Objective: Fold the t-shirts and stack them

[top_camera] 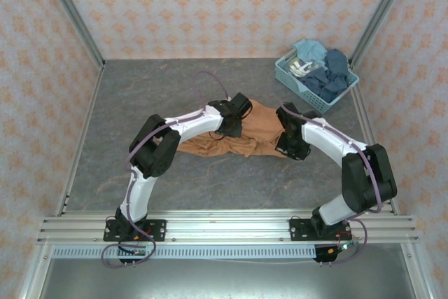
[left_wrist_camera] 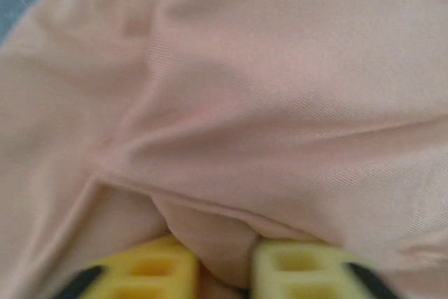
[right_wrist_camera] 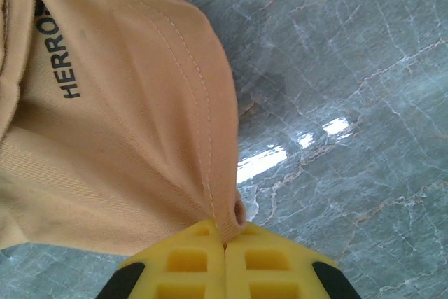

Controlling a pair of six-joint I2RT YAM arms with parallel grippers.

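1. From above, each wrist covers the fingertips of its own gripper, the left gripper (top_camera: 231,129) and the right gripper (top_camera: 288,148). Both arms hide parts of the orange-tan t-shirt (top_camera: 255,134).
2. Your left wrist view is blurred, and its bottom edge cuts off the yellow fingers (left_wrist_camera: 150,271).
3. In your right wrist view, the dark print (right_wrist_camera: 66,57) reads "HERRO" before a fold hides the rest.
4. The clothes (top_camera: 329,75) in the pale blue basket (top_camera: 288,75) are too jumbled to count.

The orange-tan cloth t-shirt (right_wrist_camera: 126,138) is looking soft and matt, with its fine knit weave and double-stitched hem showing. The grey marbled bench (right_wrist_camera: 350,103) is gleaming smooth and glossy, throwing back light. The right tool (right_wrist_camera: 225,236) is showing yellow pads (right_wrist_camera: 189,260) of matt moulded plastic. The pale blue lattice basket (top_camera: 297,87) at far right is appearing plastic.
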